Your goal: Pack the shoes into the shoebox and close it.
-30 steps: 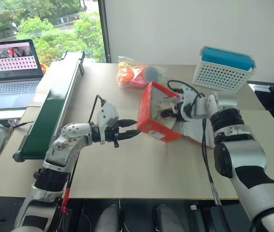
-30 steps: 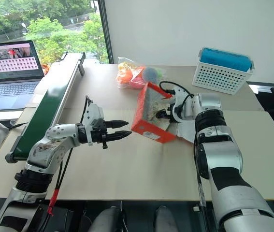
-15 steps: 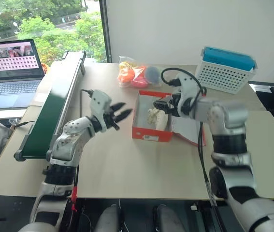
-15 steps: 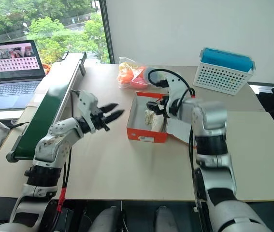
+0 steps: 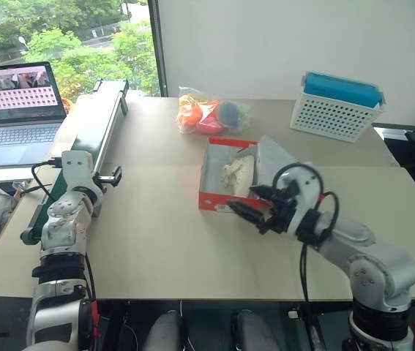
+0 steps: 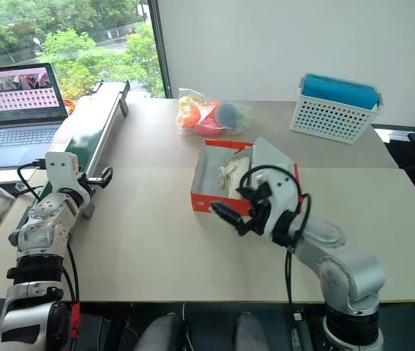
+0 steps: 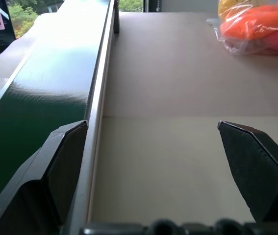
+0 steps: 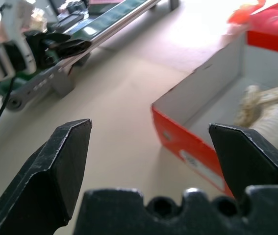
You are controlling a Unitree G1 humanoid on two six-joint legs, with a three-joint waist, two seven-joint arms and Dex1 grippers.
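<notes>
Shoes (image 8: 268, 105) inside open shoebox (image 8: 202, 117) in right wrist view; both end effectors spread, empty

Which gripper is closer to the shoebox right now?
Right. The right gripper hangs open just in front of the shoebox; the left gripper is open far off by the green conveyor.

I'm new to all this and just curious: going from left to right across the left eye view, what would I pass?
Laptop → green conveyor belt → bag of colourful items → shoebox with shoes inside → white basket.
</notes>
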